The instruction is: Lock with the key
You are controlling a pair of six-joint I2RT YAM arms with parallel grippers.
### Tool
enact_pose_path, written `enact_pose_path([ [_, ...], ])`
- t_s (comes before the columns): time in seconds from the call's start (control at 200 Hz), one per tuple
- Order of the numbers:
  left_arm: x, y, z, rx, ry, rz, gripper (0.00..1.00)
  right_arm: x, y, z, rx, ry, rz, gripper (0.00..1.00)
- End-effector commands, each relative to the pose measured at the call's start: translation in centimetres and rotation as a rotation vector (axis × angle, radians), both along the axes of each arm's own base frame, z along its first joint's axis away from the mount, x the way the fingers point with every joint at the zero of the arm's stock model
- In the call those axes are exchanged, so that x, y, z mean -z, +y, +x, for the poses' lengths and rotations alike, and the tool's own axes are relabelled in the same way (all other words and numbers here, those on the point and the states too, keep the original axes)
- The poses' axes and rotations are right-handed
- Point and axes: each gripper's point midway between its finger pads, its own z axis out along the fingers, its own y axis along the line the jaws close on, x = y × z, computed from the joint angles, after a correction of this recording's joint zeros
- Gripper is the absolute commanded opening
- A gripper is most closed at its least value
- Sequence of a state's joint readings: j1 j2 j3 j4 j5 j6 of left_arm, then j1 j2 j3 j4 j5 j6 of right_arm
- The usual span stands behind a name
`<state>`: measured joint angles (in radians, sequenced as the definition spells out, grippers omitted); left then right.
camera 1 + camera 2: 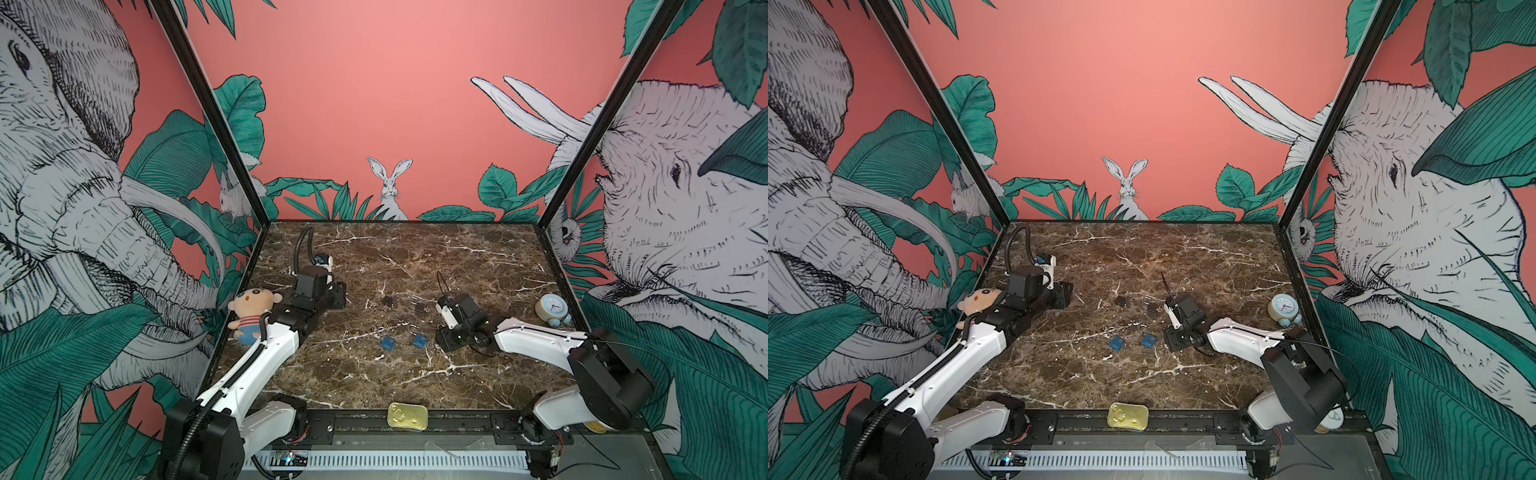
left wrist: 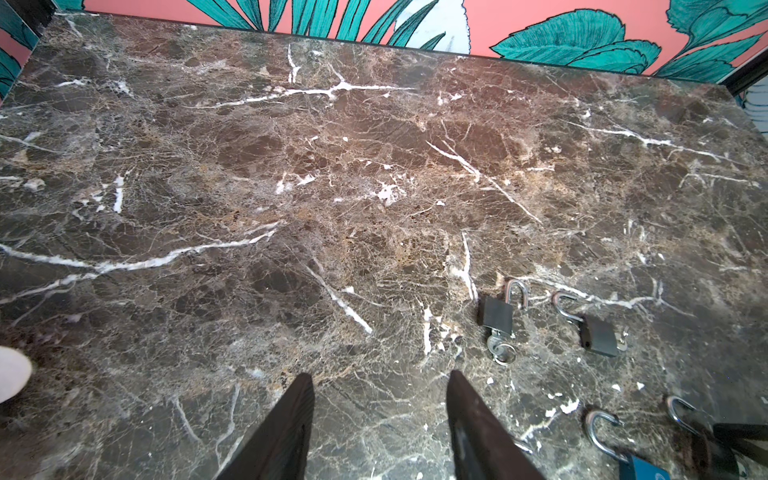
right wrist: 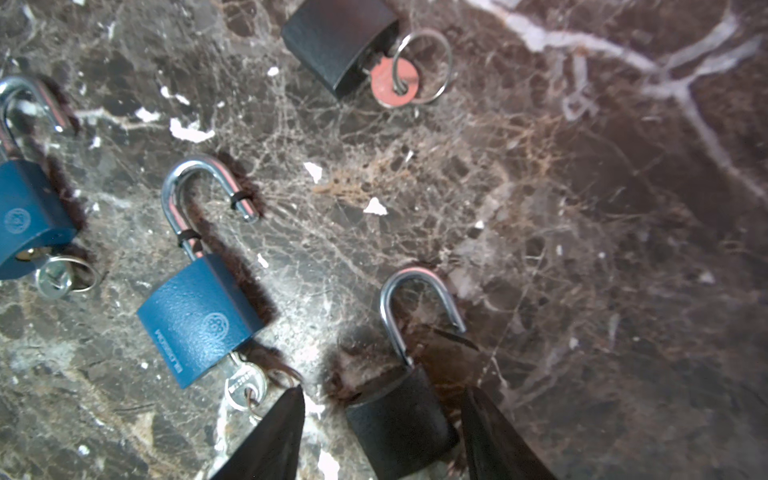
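Several small padlocks lie with open shackles on the marble table [image 1: 415, 257]. My right gripper [image 3: 384, 390] is open, and the body of a black padlock [image 3: 399, 428] sits between its fingers with gaps on both sides; that lock's key end is hidden. Beside it lies a blue padlock [image 3: 199, 316] with a key [image 3: 245, 384] in its base. Another black padlock [image 3: 340, 41] with a key and ring [image 3: 392, 81] lies farther off. My left gripper [image 2: 380, 376] is open and empty over bare marble at the left [image 1: 338, 293].
A plush doll [image 1: 251, 307] leans at the left wall beside my left arm. A pale blue alarm clock [image 1: 552, 309] stands at the right edge. A gold tin can [image 1: 407, 415] rests on the front rail. Printed walls close in three sides.
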<state>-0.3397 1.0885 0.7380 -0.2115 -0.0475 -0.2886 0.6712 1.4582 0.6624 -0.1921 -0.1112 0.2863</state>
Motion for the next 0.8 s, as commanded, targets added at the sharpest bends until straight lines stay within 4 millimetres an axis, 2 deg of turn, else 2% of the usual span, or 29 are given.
enact_pose_path([
  [0.0, -0.9, -0.1, 0.1, -0.006, -0.021, -0.012, 0.54, -0.2, 0.5, -0.4, -0.008, 0.002, 0.015, 0.60],
  [0.315, -0.6, -0.1, 0.1, -0.006, -0.014, -0.005, 0.54, -0.4, 0.0, -1.3, -0.002, -0.001, -0.032, 0.56],
  [0.795, -0.6, -0.1, 0.2, -0.004, -0.016, -0.007, 0.54, -0.1, -0.5, -0.3, 0.007, -0.057, -0.162, 0.46],
])
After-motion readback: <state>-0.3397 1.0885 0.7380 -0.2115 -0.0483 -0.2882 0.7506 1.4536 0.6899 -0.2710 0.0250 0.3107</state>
